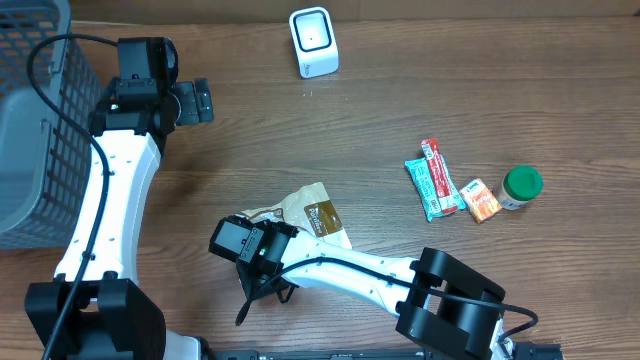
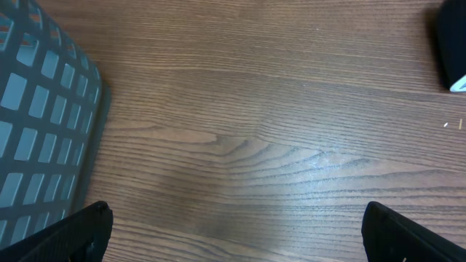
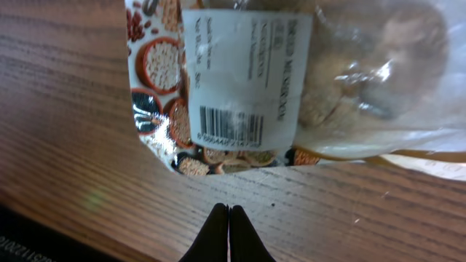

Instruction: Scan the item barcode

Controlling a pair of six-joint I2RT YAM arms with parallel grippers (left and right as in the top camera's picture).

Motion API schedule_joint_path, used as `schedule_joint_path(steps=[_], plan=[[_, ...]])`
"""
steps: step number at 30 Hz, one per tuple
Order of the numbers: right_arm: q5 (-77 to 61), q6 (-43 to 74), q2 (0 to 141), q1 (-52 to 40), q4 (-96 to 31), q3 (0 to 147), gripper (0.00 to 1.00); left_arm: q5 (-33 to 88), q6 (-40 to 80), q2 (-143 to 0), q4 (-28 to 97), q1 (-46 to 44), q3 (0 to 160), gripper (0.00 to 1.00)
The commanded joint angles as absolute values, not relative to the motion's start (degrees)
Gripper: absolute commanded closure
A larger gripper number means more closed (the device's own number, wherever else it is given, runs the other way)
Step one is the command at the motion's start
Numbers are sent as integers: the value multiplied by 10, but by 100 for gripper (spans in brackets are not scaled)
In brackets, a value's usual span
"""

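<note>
The item is a clear snack bag with a brown label, lying near the table's front centre. In the right wrist view the bag fills the top, with a white sticker and its barcode facing up. My right gripper is shut with nothing in it, its tips on the wood just short of the bag's edge; from overhead the right gripper sits at the bag's left side. The white scanner stands at the back. My left gripper is open over bare wood, far from the bag.
A grey mesh basket fills the left edge, close beside the left arm. At the right lie two snack bars, an orange packet and a green-lidded jar. The scanner's dark edge shows in the left wrist view.
</note>
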State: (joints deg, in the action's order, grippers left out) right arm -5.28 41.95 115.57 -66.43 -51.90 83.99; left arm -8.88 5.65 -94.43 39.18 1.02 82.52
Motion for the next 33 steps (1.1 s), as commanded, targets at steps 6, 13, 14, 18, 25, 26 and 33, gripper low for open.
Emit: schedule_joint_path(steps=[6,13,14,18,25,26,33], plan=[[-42,420,1149,-663,-495,815,96,-95,60,-944,391,11,827,0],[-39,420,1151,-656,-481,813,96,-95,60,-944,391,11,827,0],[-39,420,1151,-654,-477,813,96,-95,60,-944,391,11,827,0],[-27,420,1151,-642,-459,813,96,-95,60,-944,391,11,827,1],[29,420,1152,-634,-426,813,96,-95,60,-944,391,11,827,0],[29,421,1152,-633,-423,813,96,-95,60,-944,391,11,827,0],[49,420,1152,-632,-403,813,96,-95,60,-944,391,11,827,1]])
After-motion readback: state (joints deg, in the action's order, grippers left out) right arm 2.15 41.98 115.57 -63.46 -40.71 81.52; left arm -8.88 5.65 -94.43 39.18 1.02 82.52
